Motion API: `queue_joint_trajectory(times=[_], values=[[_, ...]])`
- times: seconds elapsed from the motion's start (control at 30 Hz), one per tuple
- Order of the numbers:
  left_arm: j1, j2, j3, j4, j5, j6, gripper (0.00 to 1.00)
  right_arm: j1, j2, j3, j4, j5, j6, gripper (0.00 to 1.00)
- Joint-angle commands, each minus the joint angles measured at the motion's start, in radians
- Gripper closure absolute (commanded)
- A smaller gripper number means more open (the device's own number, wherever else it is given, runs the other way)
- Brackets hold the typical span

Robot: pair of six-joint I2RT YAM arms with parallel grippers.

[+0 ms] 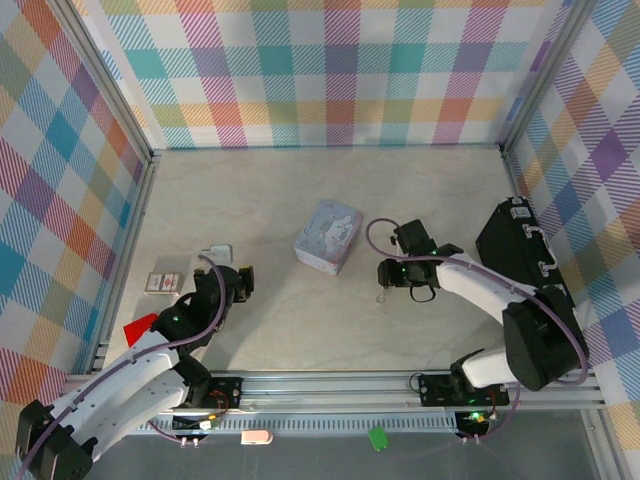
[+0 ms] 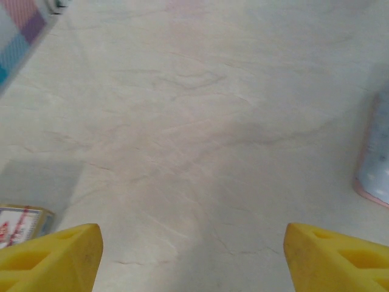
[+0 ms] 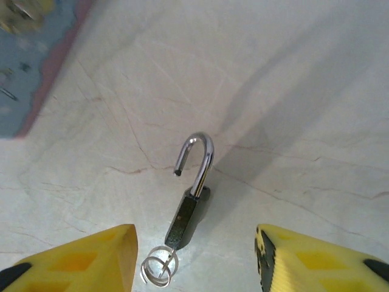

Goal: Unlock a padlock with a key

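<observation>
At the near left, the left gripper point(image 2: 193, 238) is held spread wide over bare table point(image 2: 200, 134), with a small printed box point(image 2: 21, 222) just to its left. Further right, the right gripper point(image 3: 196, 236) is likewise spread, its yellow fingers point(image 3: 91, 261) apart and touching nothing. Between them the padlock point(image 3: 187, 214) is laid flat on the table, shackle point(image 3: 199, 155) swung open and pointed far, a wire ring point(image 3: 159, 266) at its near end. The pale-blue tin point(image 1: 328, 237) is seen beyond, and a black case point(image 1: 520, 245) at the far right.
</observation>
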Motion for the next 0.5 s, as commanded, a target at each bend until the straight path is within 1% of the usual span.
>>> queue_joint_trajectory(times=[0.0,0.07,0.1,0.17,0.23,0.27,0.33,0.4,0.47], values=[[0.041,0.044,0.047,0.095,-0.125,0.030,0.19,-0.001,-0.101,0.021,0.017,0.083,-0.096,0.44],[0.071,0.092,0.049,0.160,-0.160,0.044,0.16,-0.001,-0.169,-0.004,0.085,0.140,-0.179,0.43],[0.086,0.113,0.041,0.209,-0.166,0.069,0.15,-0.001,-0.191,-0.018,0.115,0.179,-0.207,0.38],[0.120,0.159,0.018,0.321,-0.176,0.128,0.14,-0.002,-0.227,-0.058,0.191,0.300,-0.251,0.26],[0.160,0.221,-0.010,0.461,-0.170,0.191,0.00,-0.006,-0.252,-0.117,0.295,0.412,-0.303,0.14],[0.182,0.251,-0.023,0.533,-0.136,0.230,0.00,-0.011,-0.256,-0.143,0.337,0.452,-0.319,0.10],[0.224,0.331,-0.033,0.632,-0.079,0.282,0.00,-0.040,-0.251,-0.190,0.416,0.482,-0.331,0.09],[0.264,0.415,-0.015,0.681,-0.050,0.302,0.00,-0.073,-0.233,-0.242,0.506,0.478,-0.333,0.09],[0.304,0.503,0.002,0.732,0.020,0.322,0.00,-0.107,-0.209,-0.299,0.604,0.461,-0.343,0.08]])
